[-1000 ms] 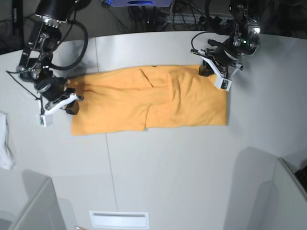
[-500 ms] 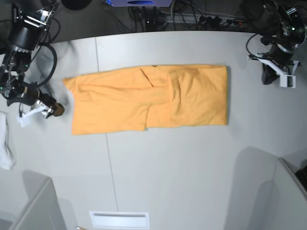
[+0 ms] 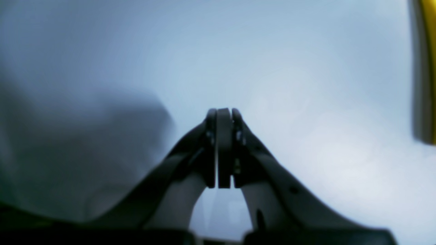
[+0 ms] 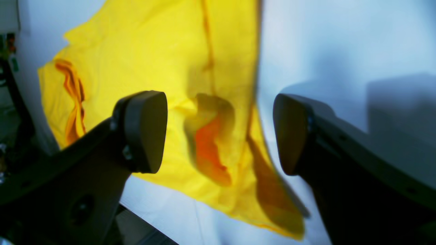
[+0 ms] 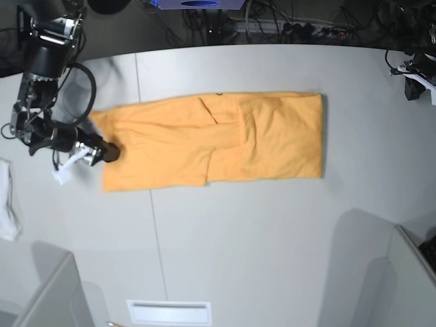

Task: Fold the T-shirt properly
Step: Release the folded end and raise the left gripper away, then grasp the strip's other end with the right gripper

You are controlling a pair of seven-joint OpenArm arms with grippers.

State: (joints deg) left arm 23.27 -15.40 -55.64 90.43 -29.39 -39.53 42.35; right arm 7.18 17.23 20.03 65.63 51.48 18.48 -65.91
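Observation:
The orange-yellow T-shirt lies flat on the grey table as a long folded band, with folds near its middle. My right gripper is at the shirt's left edge. In the right wrist view it is open, with the shirt's edge and a small wrinkle between the two fingers. My left gripper is far off at the table's right edge, away from the shirt. In the left wrist view it is shut and empty over bare table, with a strip of the shirt at the frame's right edge.
A small white cloth lies at the table's left edge. A white slot plate sits at the front edge. Grey partitions stand at the front left and front right. Cables run behind the table.
The right gripper swung out to the left and has come back to the shirt's left edge. The left gripper has drawn away from the shirt's right corner to the table's far right edge.

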